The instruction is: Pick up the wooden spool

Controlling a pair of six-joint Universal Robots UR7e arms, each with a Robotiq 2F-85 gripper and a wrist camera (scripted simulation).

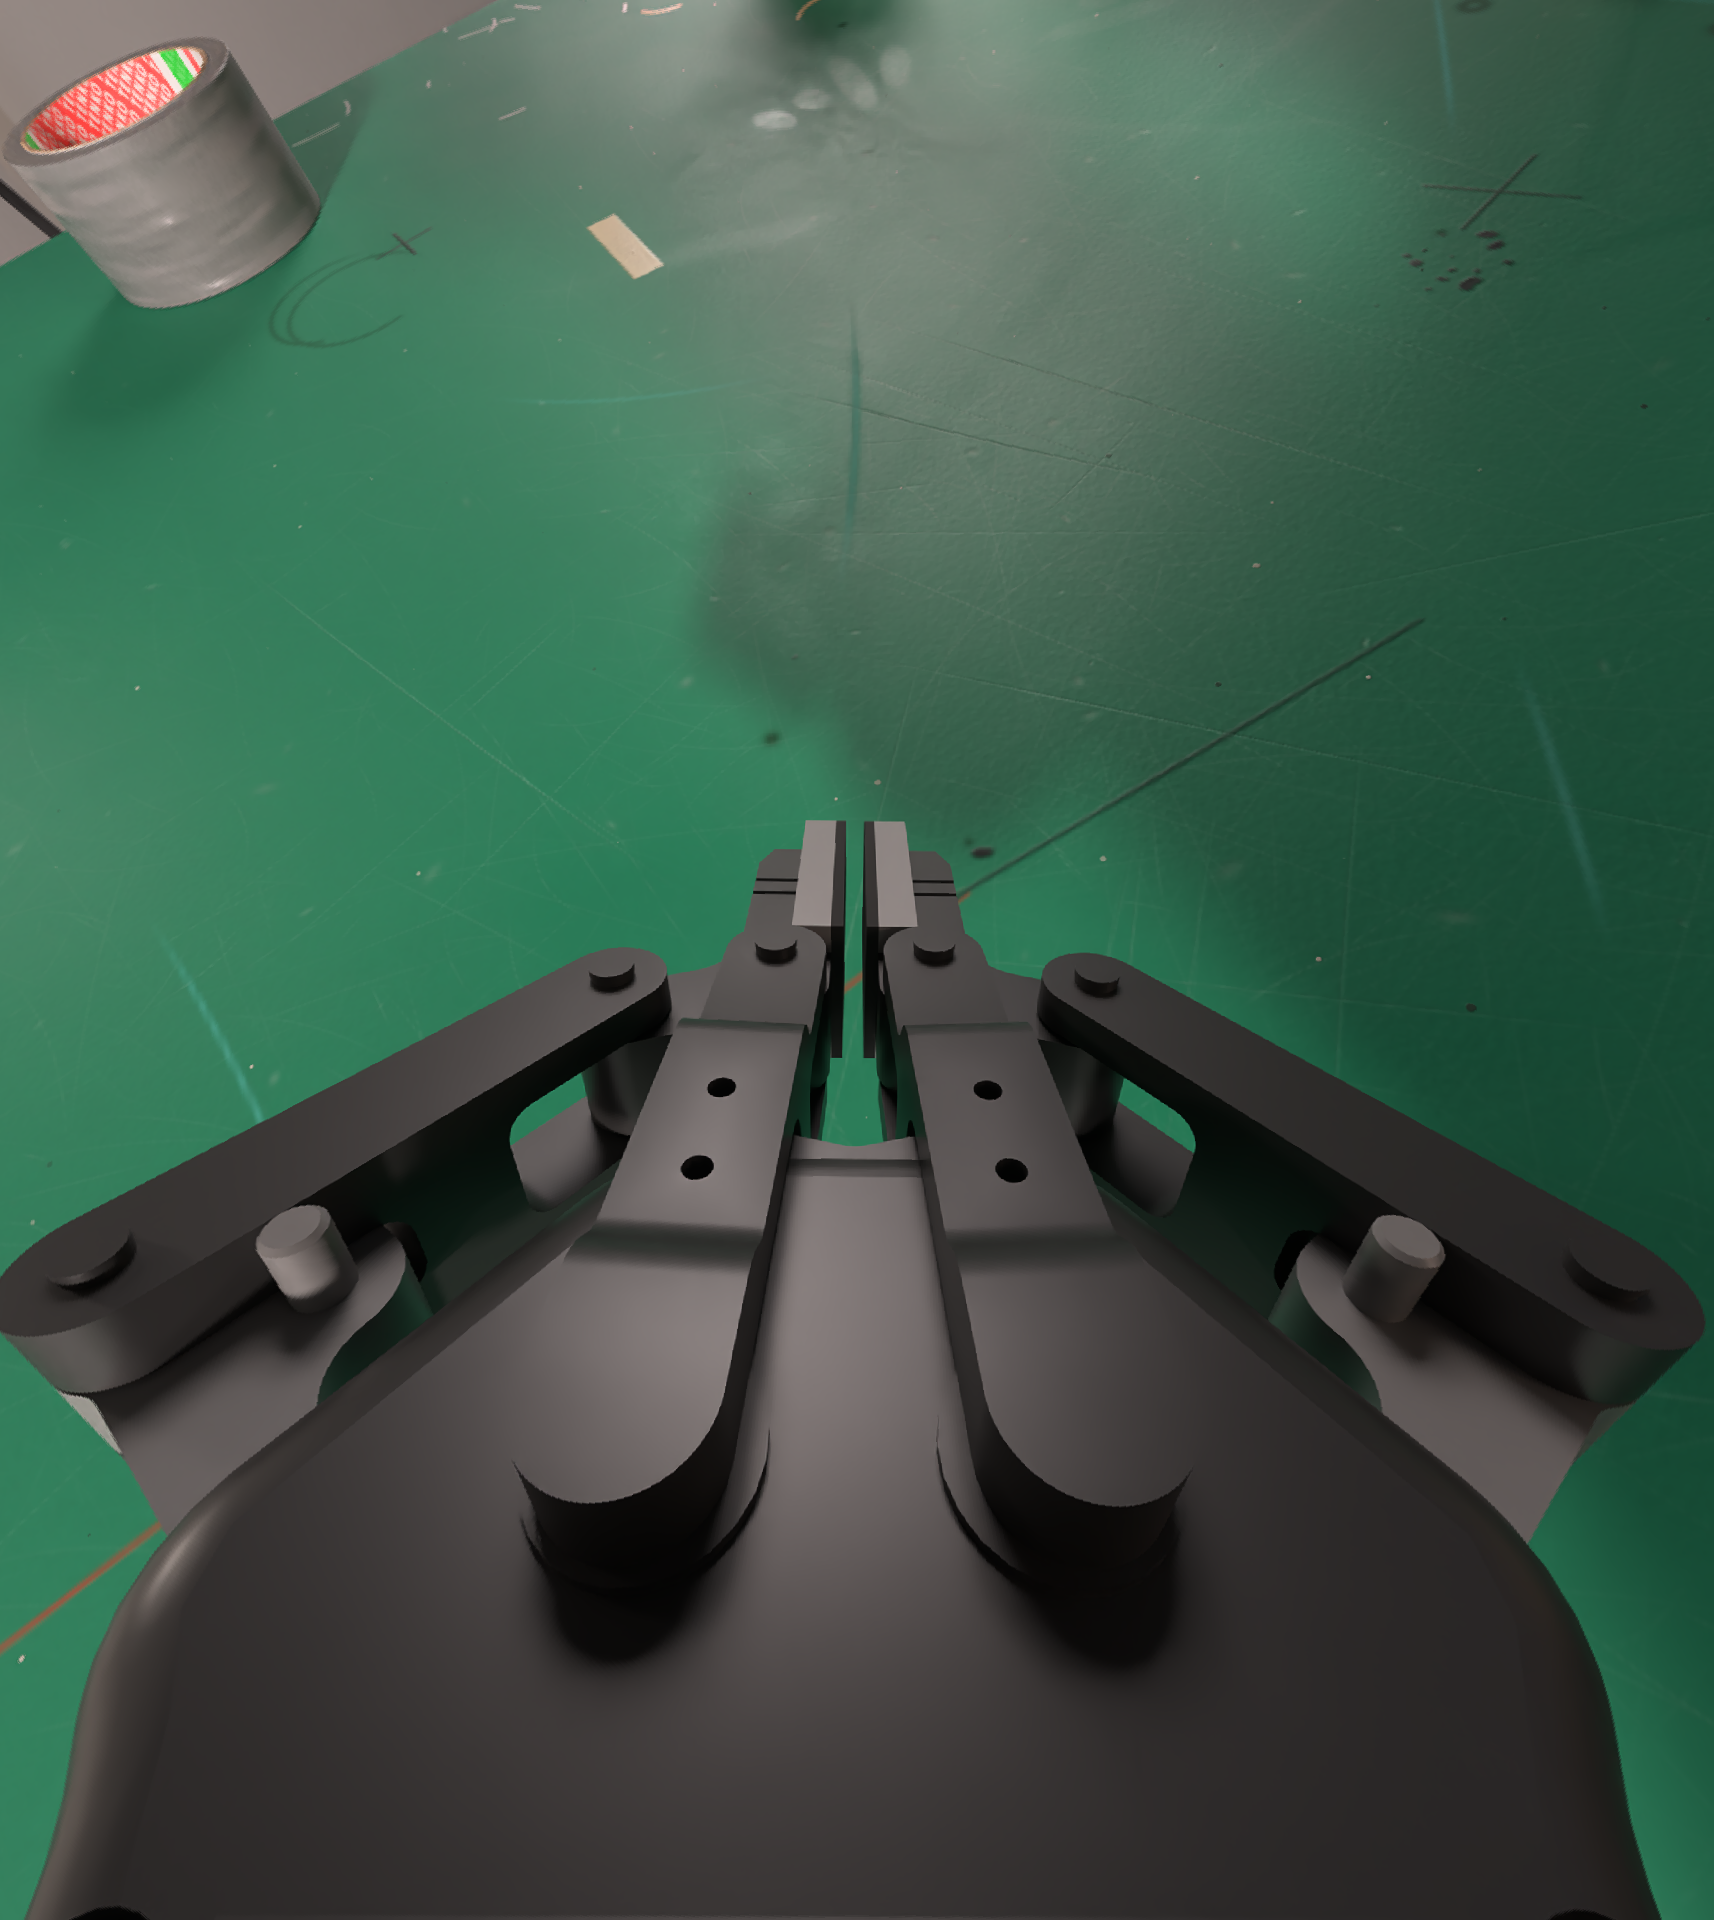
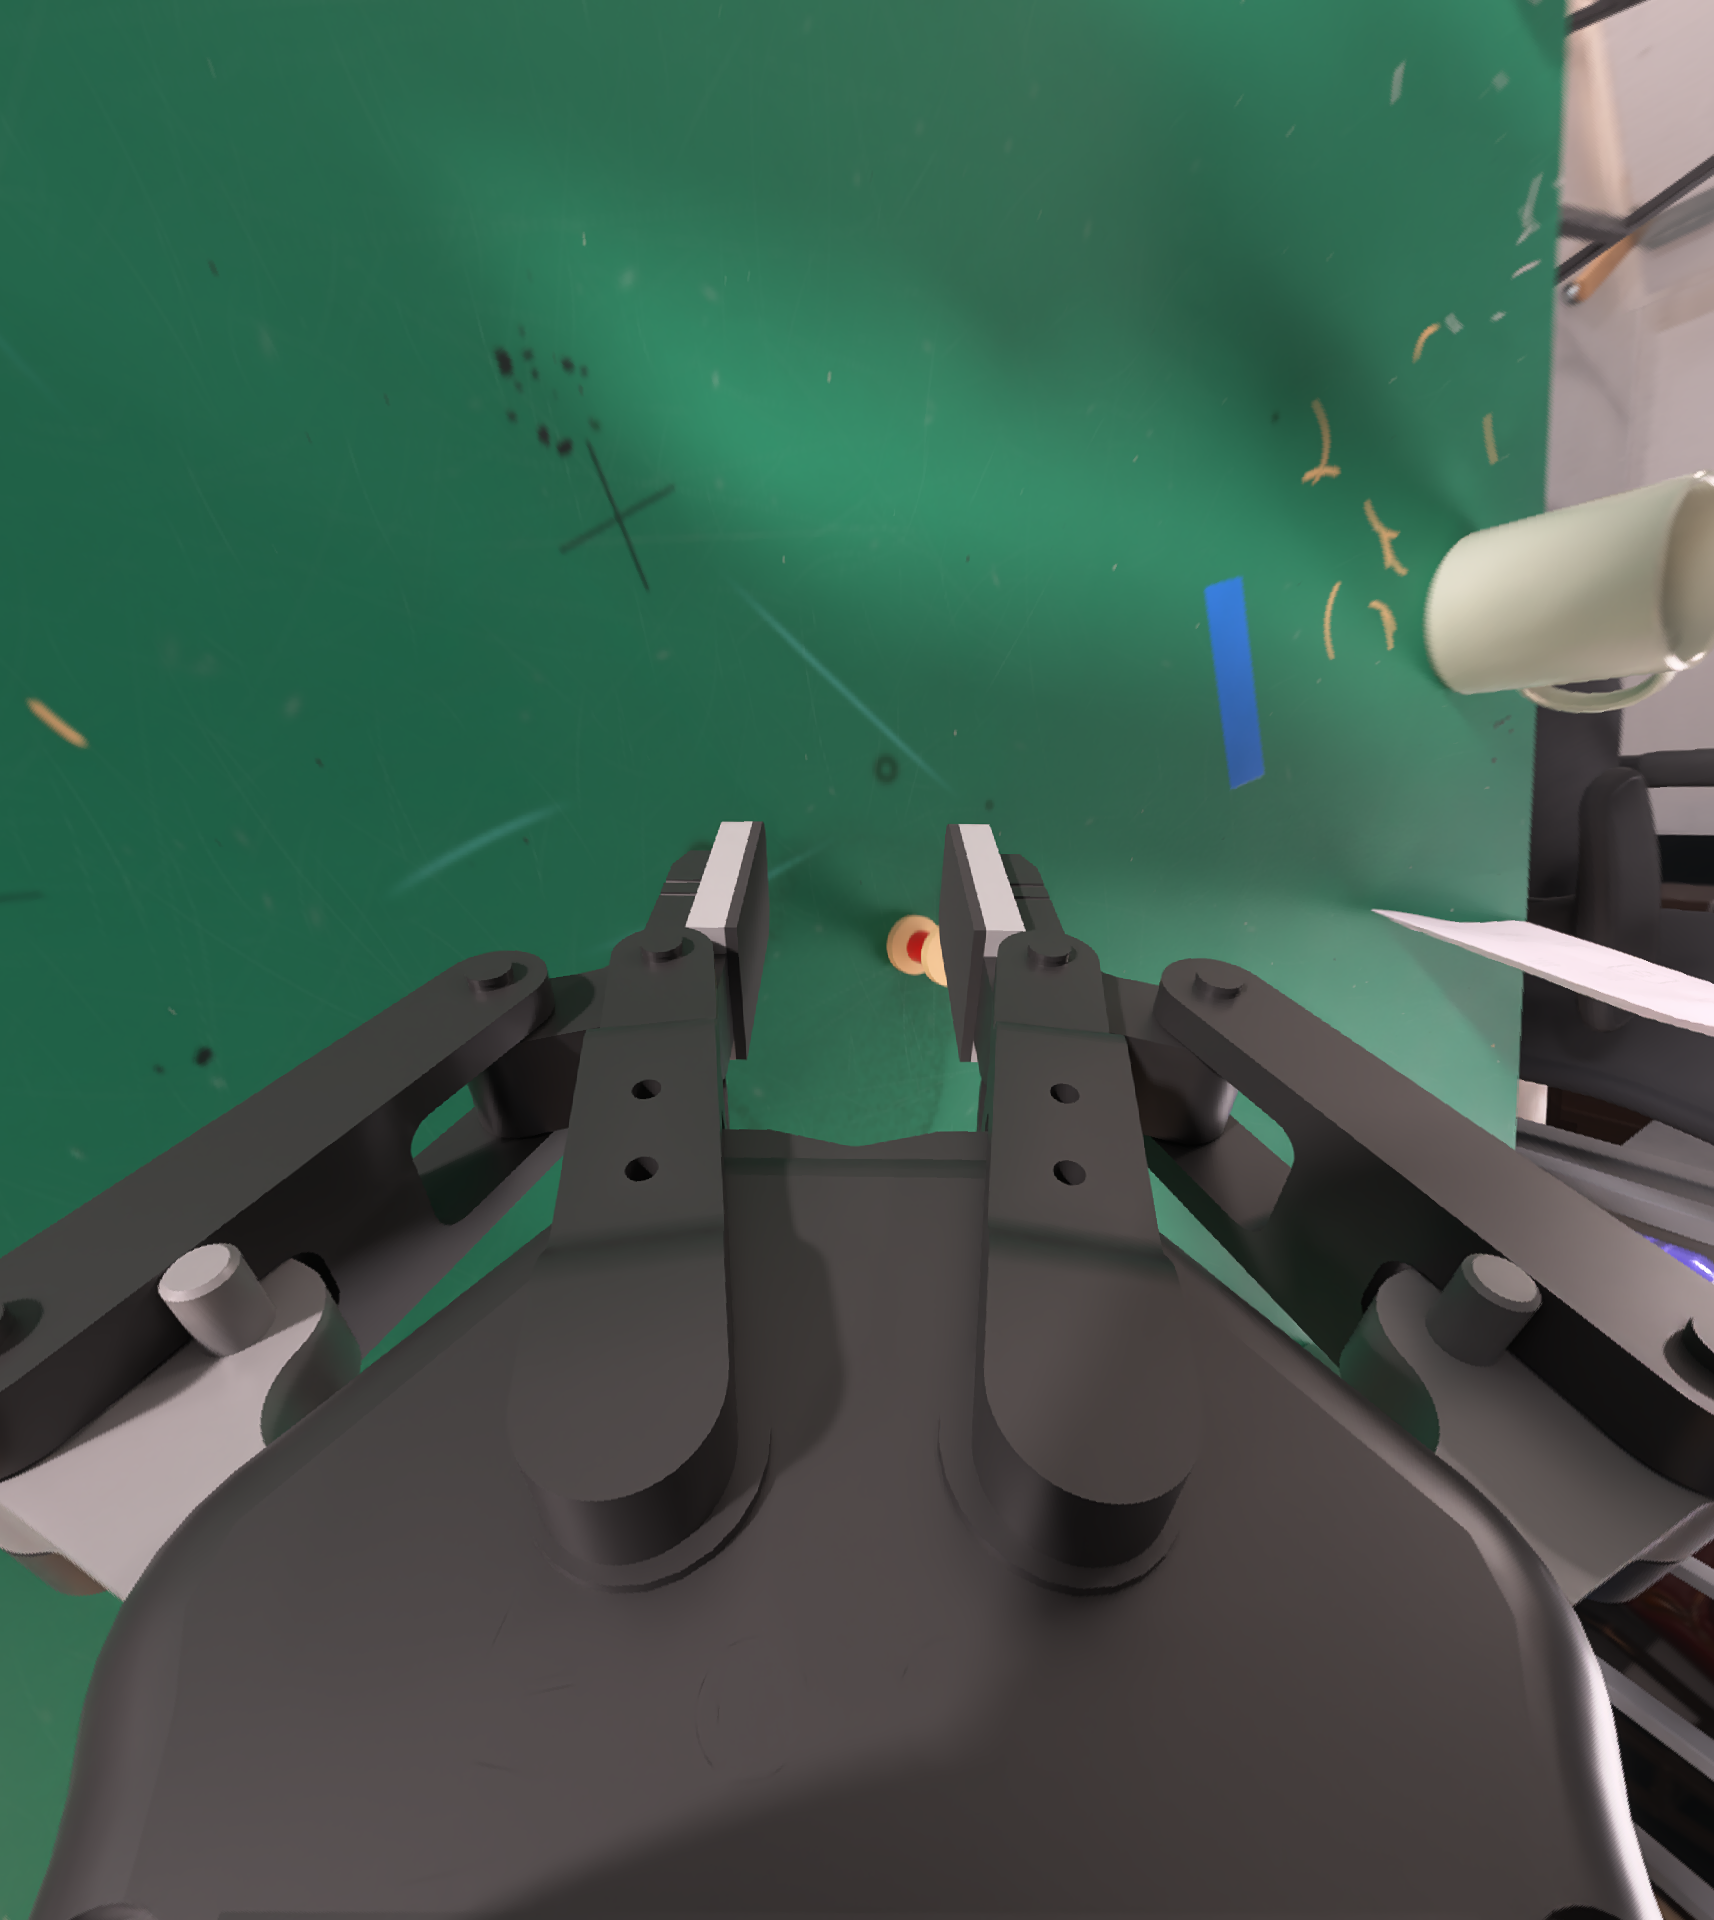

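The wooden spool, small and tan with a red centre, lies on the green table in the right wrist view. It sits far below, between the fingers of my right gripper and close to the right finger, which hides part of it. The right gripper is open and empty, well above the table. My left gripper is shut with nothing in it, hovering over bare green table. The spool does not show in the left wrist view.
A grey roll of tape stands at the table's far left corner. A pale mug stands by the table's right edge, beside a blue strip. White paper and dark framework lie beyond that edge.
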